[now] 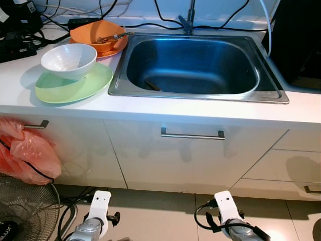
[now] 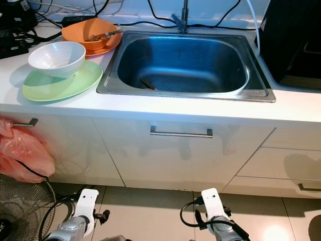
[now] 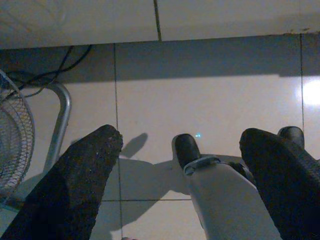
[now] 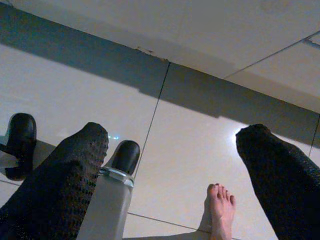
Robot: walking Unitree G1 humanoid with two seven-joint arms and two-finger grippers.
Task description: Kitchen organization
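left pincer (image 3: 180, 175) released, idle | right pincer (image 4: 175, 170) released, idle | risk: bowl (image 1: 68, 59) slides off plate (image 1: 75, 85) if nudged | bare foot (image 4: 220, 210) near

We see: white bowl (image 1: 68, 59) | pale green plate (image 1: 75, 85) | orange bowl (image 1: 97, 34) | steel-grey sink (image 1: 198, 68) | white desk (image 1: 165, 108) | pink-orange bag (image 1: 27, 153) | black textured fingers (image 3: 80, 185) | cream floor tiles (image 3: 210, 95)
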